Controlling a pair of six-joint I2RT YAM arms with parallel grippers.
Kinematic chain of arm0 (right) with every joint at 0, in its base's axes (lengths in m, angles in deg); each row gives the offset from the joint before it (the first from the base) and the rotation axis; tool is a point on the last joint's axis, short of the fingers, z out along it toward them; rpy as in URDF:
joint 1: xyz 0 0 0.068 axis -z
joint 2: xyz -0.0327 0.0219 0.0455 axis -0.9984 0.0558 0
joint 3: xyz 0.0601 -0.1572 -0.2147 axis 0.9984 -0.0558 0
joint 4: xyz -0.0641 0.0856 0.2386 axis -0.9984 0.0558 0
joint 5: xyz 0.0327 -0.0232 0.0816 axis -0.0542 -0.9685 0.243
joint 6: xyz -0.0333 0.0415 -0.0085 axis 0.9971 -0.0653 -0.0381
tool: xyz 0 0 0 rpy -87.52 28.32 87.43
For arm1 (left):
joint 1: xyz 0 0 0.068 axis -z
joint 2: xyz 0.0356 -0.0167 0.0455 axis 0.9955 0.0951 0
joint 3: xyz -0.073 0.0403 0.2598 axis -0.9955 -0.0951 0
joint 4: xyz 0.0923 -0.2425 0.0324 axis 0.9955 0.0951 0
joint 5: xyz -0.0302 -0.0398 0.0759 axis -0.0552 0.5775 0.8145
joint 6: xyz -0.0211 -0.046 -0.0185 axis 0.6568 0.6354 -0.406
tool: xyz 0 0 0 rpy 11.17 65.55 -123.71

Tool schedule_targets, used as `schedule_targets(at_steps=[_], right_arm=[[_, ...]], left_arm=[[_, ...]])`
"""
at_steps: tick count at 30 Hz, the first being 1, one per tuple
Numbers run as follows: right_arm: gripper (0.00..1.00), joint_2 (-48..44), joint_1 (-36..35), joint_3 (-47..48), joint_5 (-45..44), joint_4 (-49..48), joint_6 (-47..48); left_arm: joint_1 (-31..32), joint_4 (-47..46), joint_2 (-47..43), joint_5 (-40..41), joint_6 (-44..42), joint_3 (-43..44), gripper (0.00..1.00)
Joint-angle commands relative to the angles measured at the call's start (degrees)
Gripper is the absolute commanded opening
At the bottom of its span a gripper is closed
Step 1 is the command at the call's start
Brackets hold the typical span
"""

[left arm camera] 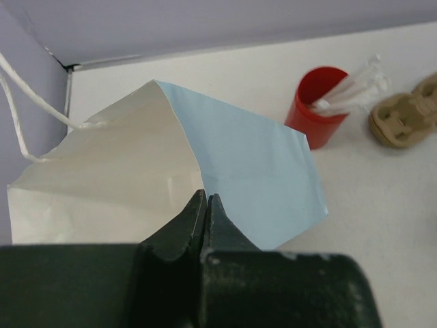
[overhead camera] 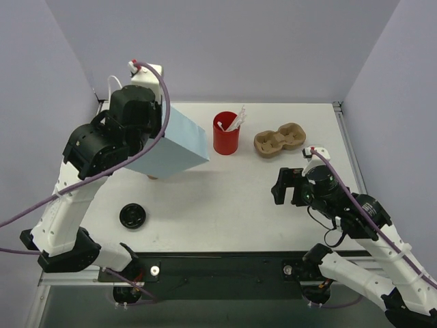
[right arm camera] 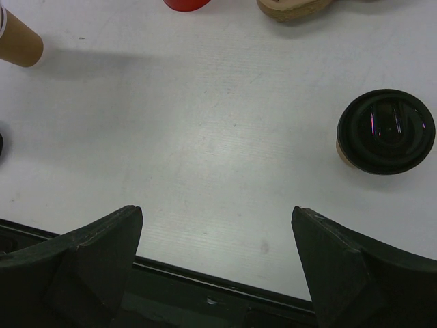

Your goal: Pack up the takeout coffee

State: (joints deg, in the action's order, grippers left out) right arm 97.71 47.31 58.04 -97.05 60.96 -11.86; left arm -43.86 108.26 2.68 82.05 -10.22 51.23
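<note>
While the right gripper (right arm camera: 217,213) hung wide open and empty, the takeout coffee (right arm camera: 386,131) stood upright off to its right; best to shift right and close below its lid. Farther off, the left gripper (left arm camera: 206,198) pinched the paper bag (left arm camera: 246,171) by its rim.

readable text: none in any view
lid of the takeout coffee (right arm camera: 386,131): faint raised marks in the black plastic, not legible
blue paper bag (left arm camera: 252,178): plain faces, no print showing
red cup (overhead camera: 226,137): plain wall
</note>
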Motion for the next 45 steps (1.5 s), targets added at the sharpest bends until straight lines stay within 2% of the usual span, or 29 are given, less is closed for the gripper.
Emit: schedule_targets(at_steps=[1, 7, 17, 36, 45], right_arm=[[0.97, -2.33, -0.42, 1.32, -2.74, 3.57, -1.38], [0.97, -3.12, -0.42, 0.27, -3.09, 4.54, -2.26], [0.97, -2.51, -0.42, 0.27, -3.88, 4.89, -2.17], [0.97, -1.36, -0.42, -0.52, -4.85, 4.81, -1.47], [0.97, -2.59, -0.42, -0.88, -5.29, 5.07, -1.29]], left_arm=[[6.76, 2.67, -3.83, -2.28, 6.30, -7.65, 0.00], [14.50, 1.35, -5.94, -2.72, 10.44, -14.96, 0.00], [18.37, -8.13, -6.39, -5.44, 14.66, -26.65, 0.00], [18.99, -19.73, -1.20, -12.12, 17.30, -29.30, 0.00], [19.08, -22.47, 0.99, -12.47, 18.18, -28.86, 0.00]])
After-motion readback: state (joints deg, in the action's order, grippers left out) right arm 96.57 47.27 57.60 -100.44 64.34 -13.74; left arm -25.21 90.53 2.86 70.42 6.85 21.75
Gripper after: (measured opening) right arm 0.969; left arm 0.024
